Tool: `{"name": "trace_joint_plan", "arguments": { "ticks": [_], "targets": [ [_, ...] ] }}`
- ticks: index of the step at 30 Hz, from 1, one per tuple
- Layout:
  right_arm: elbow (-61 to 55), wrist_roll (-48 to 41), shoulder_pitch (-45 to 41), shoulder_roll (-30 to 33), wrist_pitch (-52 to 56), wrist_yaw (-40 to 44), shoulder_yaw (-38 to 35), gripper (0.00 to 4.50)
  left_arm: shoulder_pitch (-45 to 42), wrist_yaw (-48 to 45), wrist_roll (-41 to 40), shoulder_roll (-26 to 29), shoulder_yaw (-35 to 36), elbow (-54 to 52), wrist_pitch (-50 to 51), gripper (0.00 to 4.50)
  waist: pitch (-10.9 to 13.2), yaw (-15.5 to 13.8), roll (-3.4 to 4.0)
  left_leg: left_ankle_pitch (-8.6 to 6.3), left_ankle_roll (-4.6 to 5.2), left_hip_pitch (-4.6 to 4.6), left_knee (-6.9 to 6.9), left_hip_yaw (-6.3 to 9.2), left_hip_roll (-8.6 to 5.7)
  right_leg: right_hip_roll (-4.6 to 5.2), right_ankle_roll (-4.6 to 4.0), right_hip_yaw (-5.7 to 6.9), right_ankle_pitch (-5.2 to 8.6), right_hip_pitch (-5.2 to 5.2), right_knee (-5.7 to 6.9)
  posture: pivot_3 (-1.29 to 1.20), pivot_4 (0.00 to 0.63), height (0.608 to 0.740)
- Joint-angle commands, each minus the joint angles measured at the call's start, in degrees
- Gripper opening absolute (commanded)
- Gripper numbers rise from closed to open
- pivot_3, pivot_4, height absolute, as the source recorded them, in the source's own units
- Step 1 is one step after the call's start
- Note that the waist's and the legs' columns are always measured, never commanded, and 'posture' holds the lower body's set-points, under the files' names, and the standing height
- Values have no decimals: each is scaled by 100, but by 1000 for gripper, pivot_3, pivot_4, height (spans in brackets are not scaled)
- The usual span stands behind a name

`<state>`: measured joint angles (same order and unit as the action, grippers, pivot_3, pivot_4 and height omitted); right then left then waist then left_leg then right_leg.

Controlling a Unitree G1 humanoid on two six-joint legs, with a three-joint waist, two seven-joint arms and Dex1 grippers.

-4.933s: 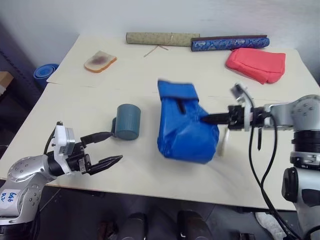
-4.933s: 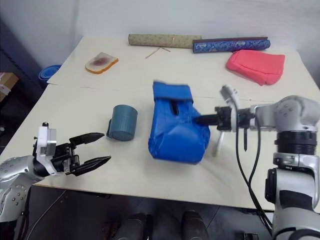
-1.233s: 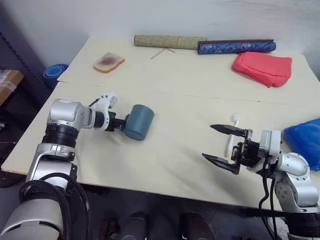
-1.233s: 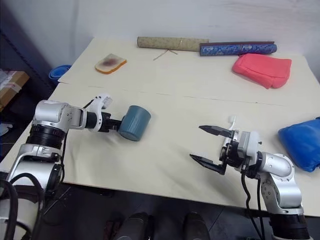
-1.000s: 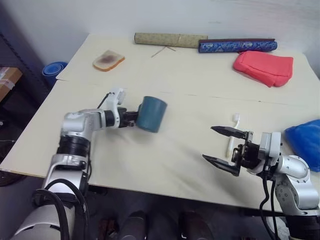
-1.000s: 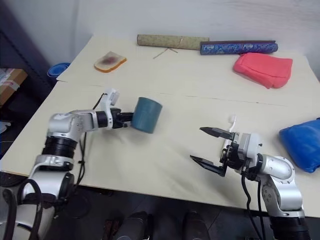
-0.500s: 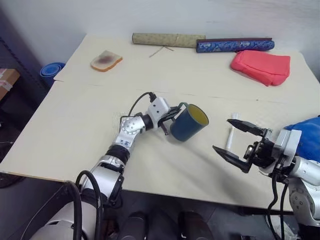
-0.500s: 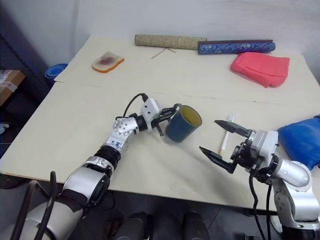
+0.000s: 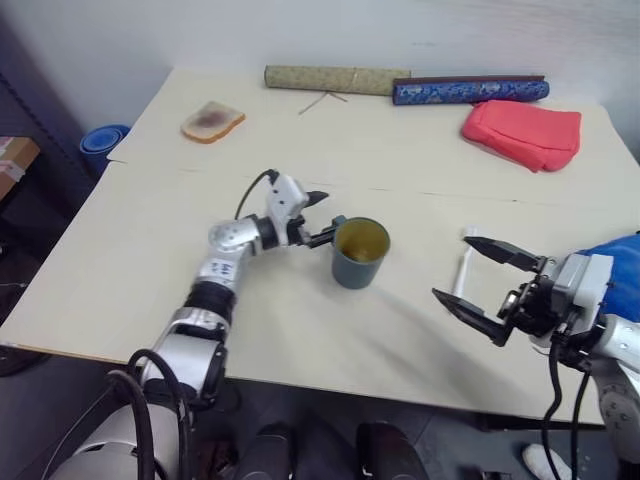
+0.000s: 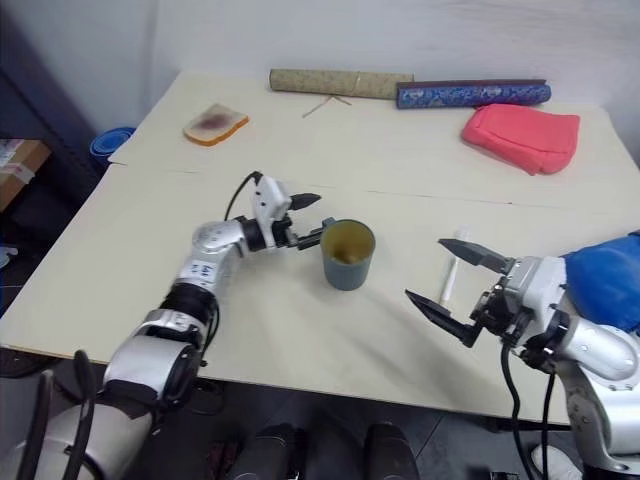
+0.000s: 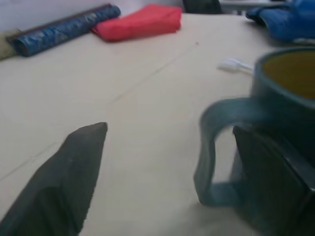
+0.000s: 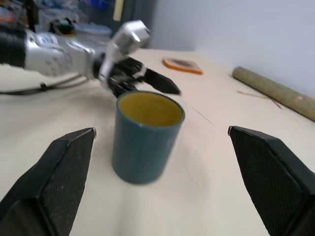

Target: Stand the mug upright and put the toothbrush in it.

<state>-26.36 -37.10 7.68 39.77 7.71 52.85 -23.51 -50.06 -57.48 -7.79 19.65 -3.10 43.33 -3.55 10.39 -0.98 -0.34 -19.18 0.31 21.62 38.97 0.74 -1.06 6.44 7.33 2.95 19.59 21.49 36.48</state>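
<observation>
Now that the left gripper [image 9: 322, 216] has spread its fingers off the handle, the mug [image 9: 360, 252] stands upright mid-table, so the first step looks done and the toothbrush [image 9: 464, 268], lying beside the empty, wide-open right gripper [image 9: 488, 288], comes next.

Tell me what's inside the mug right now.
The mug stands upright with nothing seen inside, just its yellowish inner wall; the bottom is hidden by the rim. The toothbrush lies on the table beside it.
</observation>
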Motion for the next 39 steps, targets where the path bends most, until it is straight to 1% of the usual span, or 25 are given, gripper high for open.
{"name": "trace_joint_plan", "arguments": {
  "ticks": [1,2,4,6,7,8,10,11,12,13,15,17,18,20,22,24,27,28,30,32,36,37,39],
  "targets": [
    [-90,-214,445,-4,30,-13,-669,4500,268,-658,-156,734,45,-719,880,4458,0,8,0,0,0,0,0,0,5,-1,0,-1,0,0,0,0,150,740],
    [-57,-224,679,-6,69,31,-826,4500,386,-775,-241,972,146,-881,1033,4458,0,5,0,0,0,0,-1,0,15,0,0,-2,0,0,-1,0,150,740],
    [-7,-172,1069,3,118,82,-1069,4500,659,-1148,-295,1451,220,-1143,970,4458,0,-11,0,0,0,0,1,1,16,3,0,-5,0,-2,-1,0,150,740],
    [72,-125,1316,-121,155,-150,-1366,4500,1208,-2087,-947,1920,632,-1675,705,4458,0,-14,1,-1,2,0,0,2,17,4,0,-7,0,-4,-4,0,150,740],
    [87,-91,1419,-132,156,-185,-1455,4500,1498,-2474,-1314,2123,820,-2027,888,4458,-2,-8,4,-1,2,0,-1,1,18,4,0,-9,0,-4,-5,0,150,740],
    [48,-158,1534,-117,307,-238,-1524,4500,1797,-2698,-1555,2326,1002,-2332,998,4458,-2,-7,4,-2,2,-2,-3,3,20,7,-2,-11,1,-6,-5,0,150,740],
    [-97,-314,1536,-8,678,-436,-1511,4500,2241,-2680,-1819,2574,1226,-2873,1368,4458,-2,5,7,-2,1,-3,-4,4,23,10,-3,-13,1,-8,-11,0,150,740],
    [-153,-381,1459,64,903,-589,-1481,4500,2396,-2578,-1918,2639,1302,-3114,1537,4458,-1,13,8,-3,0,-9,-4,11,29,17,-5,-20,2,-18,-16,0,150,740],
    [-204,-270,1282,228,1254,-918,-1370,4500,2527,-2431,-2035,2643,1398,-3371,1690,4458,2,3,12,-2,0,-13,-2,16,33,24,-6,-28,2,-29,-51,0,150,740],
    [-230,-153,1017,527,1835,-1305,-1172,4500,2633,-2273,-2140,2607,1469,-3645,1809,4458,5,17,19,-2,-1,-16,-1,24,34,24,-6,-30,2,-44,-61,0,150,740],
    [-228,-103,632,1039,2874,-1811,-881,4500,2777,-1981,-2328,2490,1562,-4108,2005,4458,11,41,36,-2,1,-43,3,24,34,45,-7,-49,0,-74,-68,0,150,740],
    [-81,-245,169,1557,3779,-1945,-517,4500,2895,-1754,-2461,2364,1578,-4527,2113,4458,9,11,38,-2,-1,-45,-3,38,35,52,-8,-40,0,-77,-75,0,150,740],
    [-27,-322,-12,1700,4064,-1958,-396,4500,2932,-1684,-2503,2323,1583,-4656,2146,4458,9,12,39,-3,-3,-43,-8,42,36,51,-14,-33,4,-77,-76,0,150,740],
    [201,-489,-665,1988,4782,-2027,-44,4500,2975,-1551,-2541,2209,1541,-4908,2109,4458,7,2,44,-7,-11,-37,-21,46,43,36,-22,-26,8,-70,-80,0,150,740],
    [542,-387,-1348,2290,5681,-2243,469,4500,2986,-1472,-2485,2155,1470,-5044,2028,4458,6,9,46,-9,-13,-31,-34,40,47,23,-23,-24,8,-64,-72,0,150,740],
    [1029,-395,-2134,2123,6421,-2518,746,4500,2985,-1432,-2369,2119,1382,-5114,1865,4458,7,31,45,-10,-12,-19,-33,31,43,20,-22,-20,8,-46,-62,0,150,740],
    [1584,-269,-2977,1818,6926,-2696,1134,4500,2972,-1263,-2341,2045,1330,-5177,1811,4458,7,56,44,-9,-11,-8,-28,27,42,13,-22,-11,8,-36,-63,0,150,740],
    [1706,-161,-3124,1784,6906,-2692,1293,4500,2979,-1242,-2328,2035,1314,-5191,1775,4458,7,67,44,-9,-11,-8,-28,27,42,12,-22,-11,8,-35,-60,0,150,740],
    [2217,138,-3602,1462,6788,-2760,1739,4500,3094,-1160,-2350,2011,1330,-5296,1753,4458,7,102,43,-8,-10,-7,-26,24,42,10,-22,-10,8,-30,-54,0,150,740],
    [2620,371,-3944,1238,6700,-2767,2011,4500,3220,-1098,-2355,2001,1330,-5409,1727,4458,7,112,44,-8,-8,-5,-21,16,40,8,-20,-11,7,-23,-53,0,150,740],
    [3469,516,-4604,820,6955,-2666,2164,4500,3489,-924,-2357,1993,1357,-5680,1694,4458,7,134,41,-7,-8,-4,-21,6,42,9,-19,-11,6,-14,-49,0,150,740],
    [3564,564,-4726,791,7012,-2587,2309,4212,3578,-881,-2355,1992,1382,-5746,1672,4500,6,130,41,-7,-9,-5,-19,7,46,9,-19,-11,6,-14,-49,0,150,740],
    [3711,668,-4878,750,7064,-2486,2507,3911,3710,-798,-2362,1990,1414,-5839,1658,4500,6,136,40,-7,-9,-6,-16,6,48,10,-19,-12,6,-14,-50,0,150,740]
  ]
}}
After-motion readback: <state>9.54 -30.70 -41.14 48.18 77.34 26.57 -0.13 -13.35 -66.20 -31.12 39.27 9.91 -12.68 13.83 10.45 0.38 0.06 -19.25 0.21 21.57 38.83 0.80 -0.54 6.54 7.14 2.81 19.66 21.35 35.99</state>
